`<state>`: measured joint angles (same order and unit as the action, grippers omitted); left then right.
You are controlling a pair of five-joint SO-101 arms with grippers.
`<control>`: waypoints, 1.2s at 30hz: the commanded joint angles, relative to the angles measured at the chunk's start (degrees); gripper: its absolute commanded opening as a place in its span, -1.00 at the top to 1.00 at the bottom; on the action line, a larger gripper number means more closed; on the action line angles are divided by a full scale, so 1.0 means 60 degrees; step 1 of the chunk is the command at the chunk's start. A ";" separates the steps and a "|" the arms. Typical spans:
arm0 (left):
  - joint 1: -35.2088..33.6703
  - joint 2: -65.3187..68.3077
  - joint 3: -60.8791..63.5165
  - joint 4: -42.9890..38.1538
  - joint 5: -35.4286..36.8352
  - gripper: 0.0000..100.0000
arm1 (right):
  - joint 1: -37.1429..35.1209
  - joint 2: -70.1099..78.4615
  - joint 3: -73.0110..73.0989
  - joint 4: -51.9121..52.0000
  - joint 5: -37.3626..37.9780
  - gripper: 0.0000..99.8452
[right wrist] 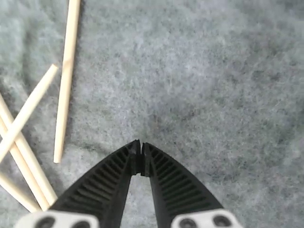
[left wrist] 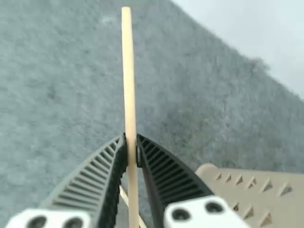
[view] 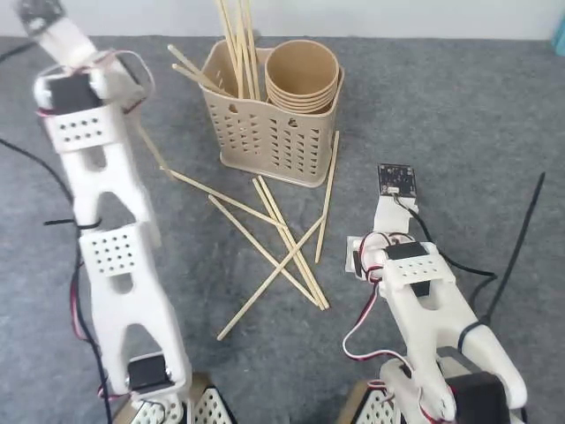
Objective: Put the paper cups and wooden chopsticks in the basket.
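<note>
Paper cups [view: 303, 75]: nested in one upright stack inside the basket [view: 265, 146], at its right end as seen from above.
Chopsticks in basket [view: 238, 44]: several, standing tilted just beside the cups.
Loose chopsticks [view: 282, 243]: scattered and crossing on the grey mat [view: 468, 132] in front of the basket.
Left gripper [left wrist: 131, 147]: jaws pinching one chopstick [left wrist: 127, 71], which sticks out past the tips; a basket corner is near.
Right gripper [right wrist: 141, 159]: jaws pressed together with nothing between them, low over the mat, near loose chopsticks.
</note>
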<state>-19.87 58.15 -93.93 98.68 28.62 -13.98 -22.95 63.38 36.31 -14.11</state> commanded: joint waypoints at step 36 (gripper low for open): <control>-0.0586 -1.2850 2.3289 -0.9978 -0.2110 0.98 | -0.0930 0.3553 -0.2696 -0.4930 -0.2696 0.82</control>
<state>-23.82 -15.52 41.80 45.49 15.78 -19.43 -5.36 53.54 7.12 -29.67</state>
